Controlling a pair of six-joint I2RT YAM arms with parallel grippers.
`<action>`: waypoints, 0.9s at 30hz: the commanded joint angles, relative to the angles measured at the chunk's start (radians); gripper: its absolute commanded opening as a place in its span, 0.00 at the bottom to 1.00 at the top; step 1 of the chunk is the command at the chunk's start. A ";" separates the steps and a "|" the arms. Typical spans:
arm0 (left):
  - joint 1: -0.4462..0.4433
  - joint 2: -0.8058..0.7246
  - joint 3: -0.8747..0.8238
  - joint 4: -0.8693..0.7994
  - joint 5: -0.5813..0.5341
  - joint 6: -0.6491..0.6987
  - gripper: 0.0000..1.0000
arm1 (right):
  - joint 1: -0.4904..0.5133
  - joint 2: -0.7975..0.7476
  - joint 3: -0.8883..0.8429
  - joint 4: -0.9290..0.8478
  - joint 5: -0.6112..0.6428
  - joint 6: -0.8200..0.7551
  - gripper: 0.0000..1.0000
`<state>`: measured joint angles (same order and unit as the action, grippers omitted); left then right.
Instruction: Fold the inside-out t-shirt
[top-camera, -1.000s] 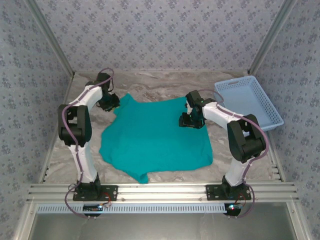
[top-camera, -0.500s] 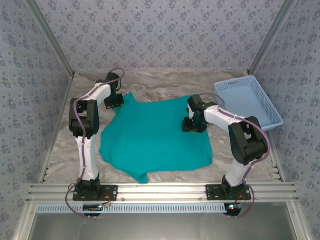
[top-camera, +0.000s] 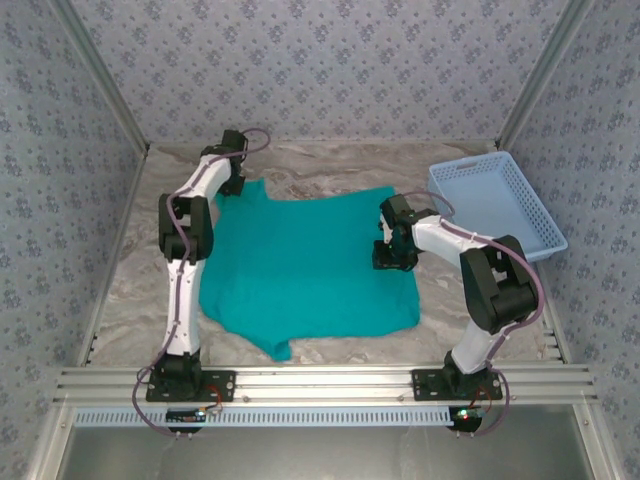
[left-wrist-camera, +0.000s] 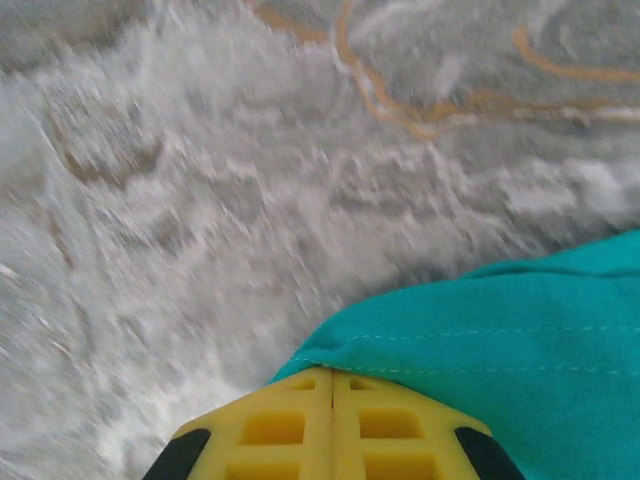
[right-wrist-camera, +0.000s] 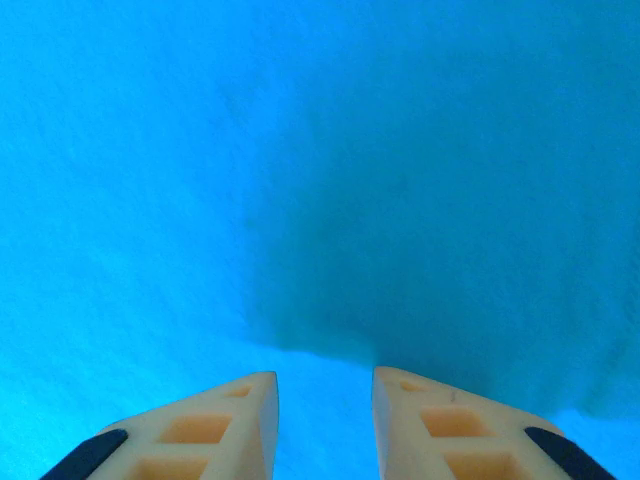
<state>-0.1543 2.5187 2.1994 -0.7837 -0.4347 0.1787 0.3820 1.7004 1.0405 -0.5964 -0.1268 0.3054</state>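
Top external view: the left gripper (top-camera: 232, 182) sits at the far left corner of the teal shirt (top-camera: 300, 260) on the marbled table (top-camera: 310, 165). In the left wrist view its yellow fingers (left-wrist-camera: 270, 425) are pressed together, with the stitched hem caught at their tips. The shirt lies spread flat mid-table between the arms. The right gripper (top-camera: 390, 260) is down on its right part, fingers a narrow gap apart over cloth, nothing clearly pinched. A blue basket (top-camera: 470, 163) stands far right, apart from the shirt.
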 joint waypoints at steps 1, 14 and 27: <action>-0.013 0.035 0.048 0.086 -0.137 0.160 0.09 | -0.002 -0.066 -0.001 -0.034 0.044 -0.010 0.32; 0.067 -0.202 -0.031 -0.235 0.359 -0.400 0.25 | 0.110 -0.114 0.004 -0.012 0.019 0.026 0.34; 0.158 -0.115 -0.177 -0.013 0.574 -0.511 0.09 | 0.204 -0.104 -0.129 0.064 0.016 0.102 0.33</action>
<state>0.0040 2.3470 1.9560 -0.8314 0.0498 -0.3061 0.5797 1.5848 0.9371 -0.5411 -0.1383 0.3786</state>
